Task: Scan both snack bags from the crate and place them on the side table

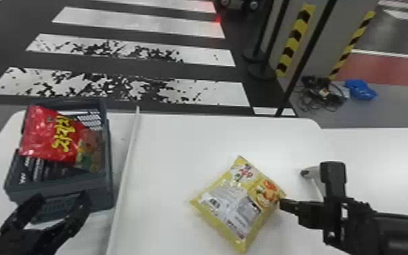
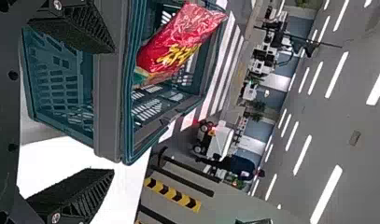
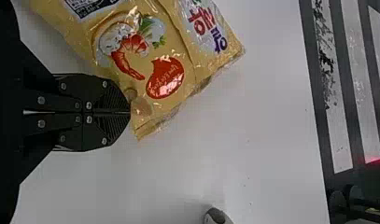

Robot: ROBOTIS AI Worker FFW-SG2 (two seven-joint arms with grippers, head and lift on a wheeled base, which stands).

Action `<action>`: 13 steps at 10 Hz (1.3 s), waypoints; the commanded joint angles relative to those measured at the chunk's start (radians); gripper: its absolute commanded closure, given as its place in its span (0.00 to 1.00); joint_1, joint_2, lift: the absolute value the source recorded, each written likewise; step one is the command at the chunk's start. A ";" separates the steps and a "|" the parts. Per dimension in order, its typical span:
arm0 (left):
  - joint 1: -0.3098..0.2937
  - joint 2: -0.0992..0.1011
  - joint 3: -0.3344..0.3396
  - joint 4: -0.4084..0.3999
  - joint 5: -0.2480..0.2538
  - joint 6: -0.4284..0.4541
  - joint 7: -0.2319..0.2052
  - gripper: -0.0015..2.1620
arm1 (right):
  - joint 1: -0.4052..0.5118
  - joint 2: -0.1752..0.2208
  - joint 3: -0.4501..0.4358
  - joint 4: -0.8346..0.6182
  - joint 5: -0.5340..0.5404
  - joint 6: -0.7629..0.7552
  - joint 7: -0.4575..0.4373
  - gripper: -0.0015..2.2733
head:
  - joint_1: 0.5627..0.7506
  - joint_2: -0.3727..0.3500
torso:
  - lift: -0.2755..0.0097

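I record a large indoor hall; its exact use I cannot confirm. Beyond my left fingers (image 1: pixel 84 205), crosswalk stripes (image 1: pixel 139 23) mark the floor (image 1: pixel 6 37). Beyond my right fingers (image 1: pixel 288 205) stands hazard tape (image 1: pixel 293 41). Strip lights (image 2: pixel 336 74) line the ceiling (image 2: pixel 346 123).

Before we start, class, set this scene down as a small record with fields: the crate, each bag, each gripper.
crate: on the white table, left of the divider
red bag: in the crate
yellow bag: on the table, right of the divider
left gripper: open, at the crate's near side
right gripper: shut, at the yellow bag's right corner; whether it pinches it is unclear
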 commanded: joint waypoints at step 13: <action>0.009 -0.012 0.017 -0.001 -0.006 0.003 0.003 0.04 | -0.231 -0.017 0.142 0.247 0.029 -0.120 0.000 0.99 | 0.70 0.37 | 0.63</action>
